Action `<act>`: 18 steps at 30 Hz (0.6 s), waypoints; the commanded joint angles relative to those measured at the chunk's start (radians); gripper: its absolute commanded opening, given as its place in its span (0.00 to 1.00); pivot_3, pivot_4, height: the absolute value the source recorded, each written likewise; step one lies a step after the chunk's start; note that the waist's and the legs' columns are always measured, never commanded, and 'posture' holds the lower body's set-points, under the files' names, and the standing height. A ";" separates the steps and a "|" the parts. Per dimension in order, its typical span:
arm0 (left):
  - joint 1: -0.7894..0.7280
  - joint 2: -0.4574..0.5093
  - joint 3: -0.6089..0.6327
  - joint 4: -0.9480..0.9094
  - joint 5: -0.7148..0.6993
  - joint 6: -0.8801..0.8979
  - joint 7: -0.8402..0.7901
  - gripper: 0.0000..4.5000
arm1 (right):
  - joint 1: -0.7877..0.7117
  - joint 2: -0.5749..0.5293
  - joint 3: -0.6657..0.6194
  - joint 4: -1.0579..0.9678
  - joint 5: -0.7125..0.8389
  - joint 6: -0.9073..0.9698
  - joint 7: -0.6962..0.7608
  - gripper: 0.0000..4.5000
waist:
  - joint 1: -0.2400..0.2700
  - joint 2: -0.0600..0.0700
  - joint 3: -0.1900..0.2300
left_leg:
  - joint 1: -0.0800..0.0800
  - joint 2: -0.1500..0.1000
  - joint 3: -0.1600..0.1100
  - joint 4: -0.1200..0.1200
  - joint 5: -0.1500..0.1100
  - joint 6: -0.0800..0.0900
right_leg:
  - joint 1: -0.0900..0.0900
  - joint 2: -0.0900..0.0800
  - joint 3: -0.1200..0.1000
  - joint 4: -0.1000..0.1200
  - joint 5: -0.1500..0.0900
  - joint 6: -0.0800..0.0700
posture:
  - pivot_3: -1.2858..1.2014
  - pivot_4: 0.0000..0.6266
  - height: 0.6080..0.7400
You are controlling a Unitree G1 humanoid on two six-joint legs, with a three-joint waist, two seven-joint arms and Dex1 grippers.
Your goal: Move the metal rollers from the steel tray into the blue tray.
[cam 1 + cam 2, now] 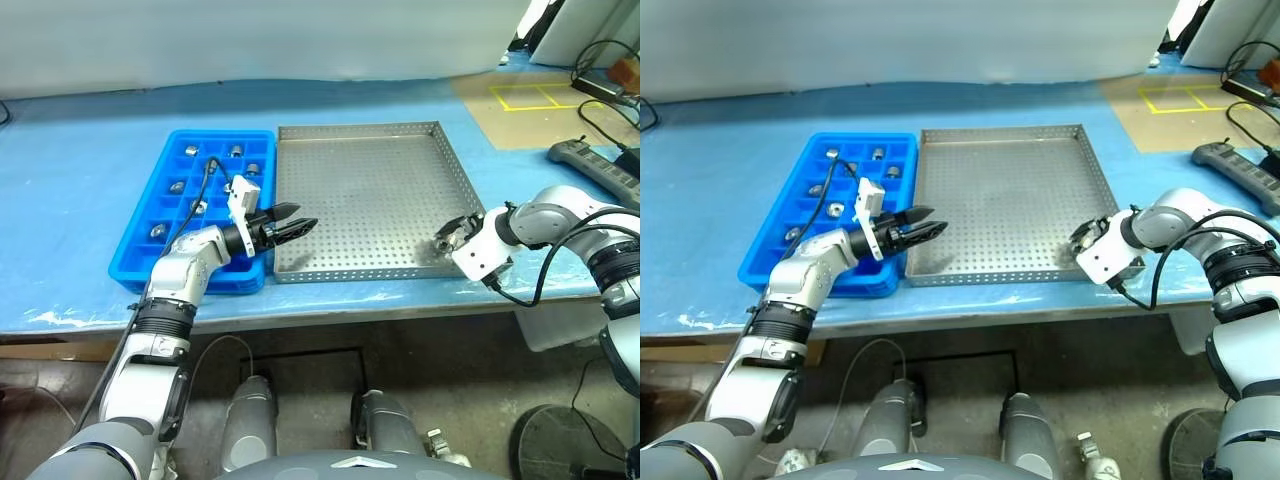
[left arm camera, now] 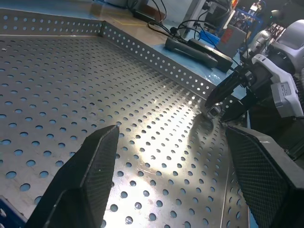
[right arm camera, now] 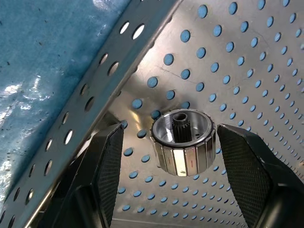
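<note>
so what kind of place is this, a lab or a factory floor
Probably a workshop or robot test bench, not a home. A long bench under blue sheeting holds a perforated steel tray and a blue parts tray. Cables and a power strip lie at the far end, with yellow floor marking tape behind.

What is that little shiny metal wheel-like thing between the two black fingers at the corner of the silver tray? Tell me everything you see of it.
The metal roller is a short silver cylinder with a dark toothed post in its hollow, open top and a rim divided into small polished segments. It stands upright on the perforated floor of the steel tray, near the tray's near right corner, close to the low wall. The right gripper has its black fingers open on either side of it; neither finger appears to touch it yet.
</note>
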State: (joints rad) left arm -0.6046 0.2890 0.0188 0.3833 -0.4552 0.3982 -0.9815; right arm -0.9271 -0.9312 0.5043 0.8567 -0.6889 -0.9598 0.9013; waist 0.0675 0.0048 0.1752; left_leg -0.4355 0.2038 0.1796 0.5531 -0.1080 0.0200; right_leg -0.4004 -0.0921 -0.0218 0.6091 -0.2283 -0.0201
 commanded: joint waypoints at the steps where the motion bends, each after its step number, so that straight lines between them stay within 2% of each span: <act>1: 0.015 -0.014 -0.016 -0.003 0.015 0.010 0.011 0.83 | -0.006 0.036 0.015 0.023 0.001 -0.005 -0.027 0.73 | -0.001 -0.002 0.000 | 0.001 0.000 0.000 0.000 0.000 0.000 | 0.000 0.000 0.000 0.000 0.000 0.000 | 0.50 0.24 1.00; 4: 0.017 -0.018 -0.014 -0.007 0.017 0.012 0.016 0.83 | -0.005 0.038 0.021 0.028 -0.001 -0.009 -0.017 0.73 | -0.002 -0.002 -0.001 | 0.002 0.000 0.000 0.000 0.000 0.000 | 0.001 0.000 0.000 0.000 0.000 0.000 | 0.50 0.24 1.00; 5: 0.020 -0.019 -0.015 -0.011 0.017 0.016 0.016 0.83 | -0.005 0.035 0.024 0.028 -0.017 -0.011 -0.036 0.64 | -0.002 -0.002 -0.001 | 0.002 0.000 0.000 0.000 0.000 0.000 | 0.001 0.000 0.000 0.000 0.000 0.000 | 0.50 0.24 1.00; 10: 0.030 -0.019 -0.017 -0.040 0.014 0.035 0.022 0.83 | -0.008 0.043 0.031 0.022 -0.069 -0.016 -0.123 0.36 | -0.011 -0.005 -0.001 | 0.005 0.000 0.001 -0.001 0.000 0.000 | 0.003 0.000 0.001 0.000 0.000 0.000 | 0.50 0.24 1.00; 18: 0.019 -0.009 -0.011 -0.044 0.016 0.048 0.022 0.83 | -0.028 0.047 0.037 0.043 -0.098 -0.003 -0.155 0.36 | -0.030 -0.007 -0.001 | 0.006 0.001 0.001 -0.004 0.000 -0.002 | -0.001 0.001 0.001 -0.001 -0.002 0.004 | 0.50 0.24 1.00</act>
State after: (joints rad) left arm -0.5854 0.2782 0.0105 0.3457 -0.4396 0.4432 -0.9554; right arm -0.9426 -0.8914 0.5278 0.8900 -0.7756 -0.9748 0.7669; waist 0.0374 -0.0024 0.1746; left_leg -0.4283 0.2050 0.1804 0.5482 -0.1074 0.0179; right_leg -0.4012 -0.0911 -0.0204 0.6085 -0.2299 -0.0172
